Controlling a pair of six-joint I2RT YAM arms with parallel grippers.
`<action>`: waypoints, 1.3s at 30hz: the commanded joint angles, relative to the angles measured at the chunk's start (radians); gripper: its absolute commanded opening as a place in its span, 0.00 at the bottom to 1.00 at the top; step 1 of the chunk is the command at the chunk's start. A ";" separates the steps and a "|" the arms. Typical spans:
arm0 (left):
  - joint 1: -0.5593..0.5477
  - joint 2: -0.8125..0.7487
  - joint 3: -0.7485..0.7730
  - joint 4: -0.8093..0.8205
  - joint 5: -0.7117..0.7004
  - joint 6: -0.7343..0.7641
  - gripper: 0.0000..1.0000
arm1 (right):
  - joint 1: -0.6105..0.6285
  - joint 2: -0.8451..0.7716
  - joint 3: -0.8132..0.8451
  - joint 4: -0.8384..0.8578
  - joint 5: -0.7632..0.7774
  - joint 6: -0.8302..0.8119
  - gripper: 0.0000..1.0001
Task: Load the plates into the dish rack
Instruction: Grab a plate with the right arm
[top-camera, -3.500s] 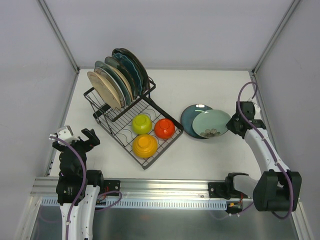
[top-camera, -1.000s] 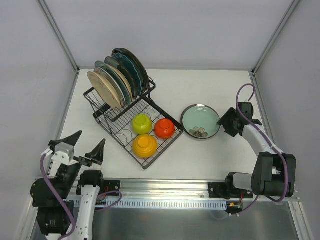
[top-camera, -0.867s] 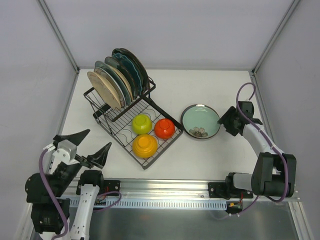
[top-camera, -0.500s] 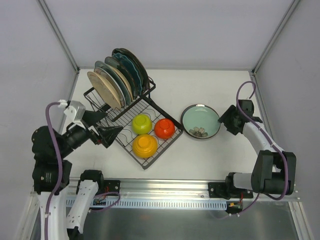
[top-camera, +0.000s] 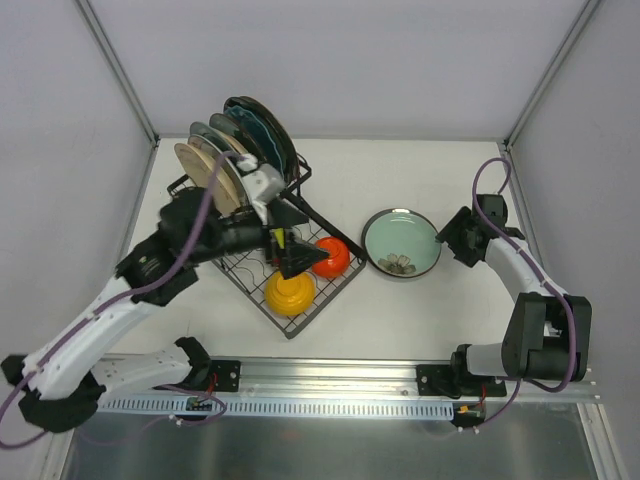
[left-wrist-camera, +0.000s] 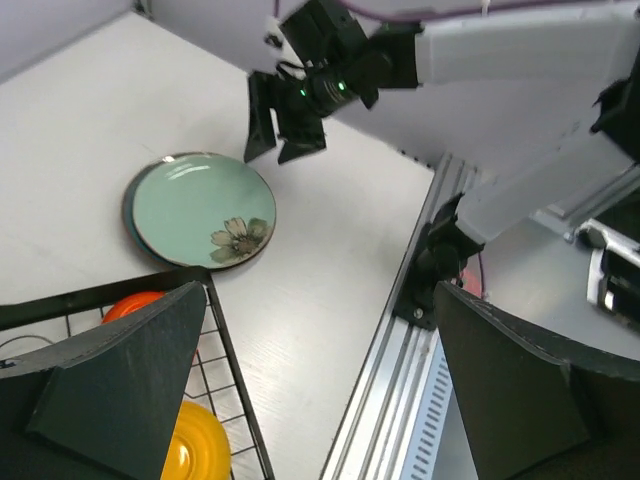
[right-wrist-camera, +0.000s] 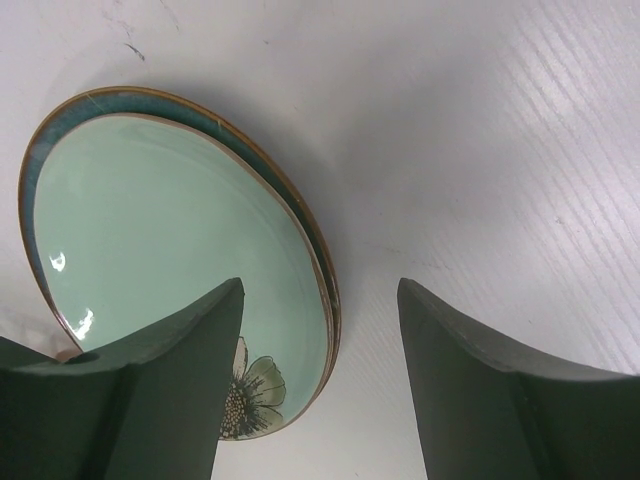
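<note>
A mint green plate (top-camera: 400, 240) with a flower print lies on a dark teal plate (right-wrist-camera: 58, 128) on the table, right of the dish rack (top-camera: 288, 330). Several more plates (top-camera: 232, 160) stand upright in the rack's raised slots. My right gripper (top-camera: 449, 240) is open and straddles the right rim of the stacked pair: in the right wrist view one finger (right-wrist-camera: 165, 380) is over the mint plate (right-wrist-camera: 160, 240), the other over bare table. My left gripper (top-camera: 300, 242) hangs wide open above the rack's basket, holding nothing, and its camera looks toward the mint plate (left-wrist-camera: 200, 208).
In the basket tray sit an orange-red bowl (top-camera: 331, 257) and a yellow bowl (top-camera: 290, 291); a yellow-green one is mostly hidden under my left gripper. The rack's wire edge (left-wrist-camera: 226, 350) is below the left gripper. Aluminium rail (top-camera: 330, 378) runs along the near edge.
The left arm swung up from the near-left corner and out over the rack's basket, its jaws staying fully open. The mint plate slid squarely onto the teal plate. The right gripper stayed at the rim.
</note>
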 joint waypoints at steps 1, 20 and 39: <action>-0.166 0.191 0.087 0.056 -0.285 0.147 0.99 | 0.004 0.007 0.048 -0.024 0.019 -0.010 0.66; -0.361 0.779 0.176 0.287 -0.348 0.319 0.99 | 0.033 0.114 0.062 -0.030 -0.011 -0.057 0.61; -0.392 0.882 0.052 0.439 -0.319 0.237 0.99 | 0.086 0.121 0.062 -0.108 0.079 -0.106 0.27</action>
